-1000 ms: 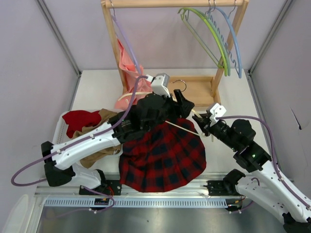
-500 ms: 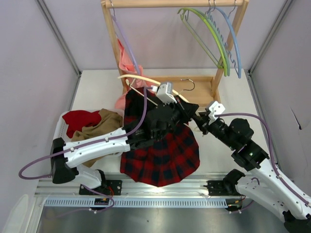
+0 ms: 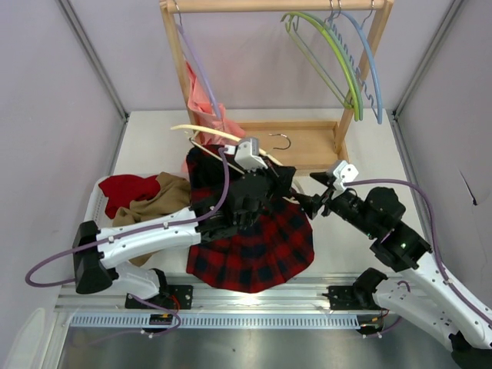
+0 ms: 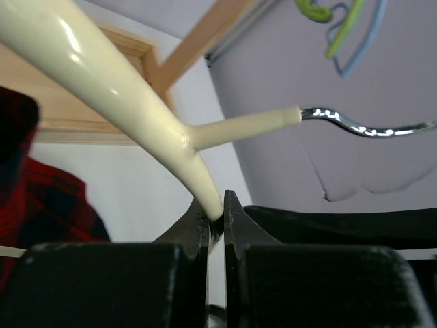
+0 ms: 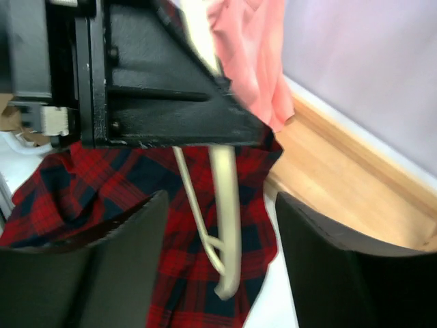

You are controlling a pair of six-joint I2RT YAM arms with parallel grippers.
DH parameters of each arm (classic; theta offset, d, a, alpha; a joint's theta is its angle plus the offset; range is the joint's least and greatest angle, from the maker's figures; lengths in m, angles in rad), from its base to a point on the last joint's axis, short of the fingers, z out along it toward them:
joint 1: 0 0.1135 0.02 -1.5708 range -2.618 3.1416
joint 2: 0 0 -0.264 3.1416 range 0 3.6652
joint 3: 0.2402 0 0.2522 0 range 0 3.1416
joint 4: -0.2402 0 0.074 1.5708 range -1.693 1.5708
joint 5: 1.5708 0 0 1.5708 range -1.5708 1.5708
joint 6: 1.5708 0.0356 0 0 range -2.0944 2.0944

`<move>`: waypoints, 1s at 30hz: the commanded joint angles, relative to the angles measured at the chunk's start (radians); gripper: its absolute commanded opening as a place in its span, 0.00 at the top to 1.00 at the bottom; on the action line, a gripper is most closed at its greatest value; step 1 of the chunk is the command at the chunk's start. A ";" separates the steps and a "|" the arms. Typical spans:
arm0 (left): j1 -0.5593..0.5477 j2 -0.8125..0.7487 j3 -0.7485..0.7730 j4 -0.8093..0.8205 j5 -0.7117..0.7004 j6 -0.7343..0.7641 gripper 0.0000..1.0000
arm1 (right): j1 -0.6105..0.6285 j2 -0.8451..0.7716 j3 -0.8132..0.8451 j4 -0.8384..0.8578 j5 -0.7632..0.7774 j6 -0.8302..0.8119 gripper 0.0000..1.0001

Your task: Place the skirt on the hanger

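Left gripper [image 4: 216, 210] is pinching the cream hanger [image 4: 130, 96] just below its hook neck. The plaid skirt [image 3: 257, 242] is bunching against the hanger and spreading over the table [image 3: 154, 138]. Right gripper [image 3: 307, 201] is standing open, fingers [image 5: 102, 273] straddling one hanger arm.

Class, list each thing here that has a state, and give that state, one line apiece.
left tool: shut on the hanger
right tool: open, holding nothing
hanger: off the rail, gripped near its hook
skirt: top raised against hanger, rest spread on table
pink garment: hanging from the rail
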 commanded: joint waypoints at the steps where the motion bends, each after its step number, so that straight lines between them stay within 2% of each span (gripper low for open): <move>1: 0.007 -0.118 -0.028 0.006 -0.170 0.055 1.00 | 0.002 -0.027 0.086 -0.080 0.031 0.044 0.25; 7: 0.007 -0.196 -0.110 -0.004 -0.273 0.037 1.00 | -0.018 -0.065 0.101 -0.117 0.092 0.191 0.10; 10: 0.007 -0.244 -0.150 0.004 -0.318 0.031 1.00 | -0.035 -0.021 0.088 -0.101 0.192 0.366 0.08; 12: 0.009 -0.276 -0.163 0.006 -0.332 0.023 1.00 | -0.047 0.052 0.081 -0.086 0.221 0.490 0.08; 16: 0.009 -0.334 -0.200 -0.002 -0.315 0.018 1.00 | -0.073 0.207 0.100 -0.030 0.226 0.637 0.10; 19: 0.007 -0.392 -0.239 -0.014 -0.281 0.024 1.00 | -0.076 0.318 0.144 0.058 0.189 0.653 0.10; 23: 0.009 -0.478 -0.323 -0.017 -0.249 0.018 1.00 | -0.075 0.477 0.259 0.095 0.157 0.667 0.09; 30: 0.009 -0.569 -0.387 -0.045 -0.270 0.008 1.00 | -0.058 0.727 0.342 0.250 0.048 0.748 0.12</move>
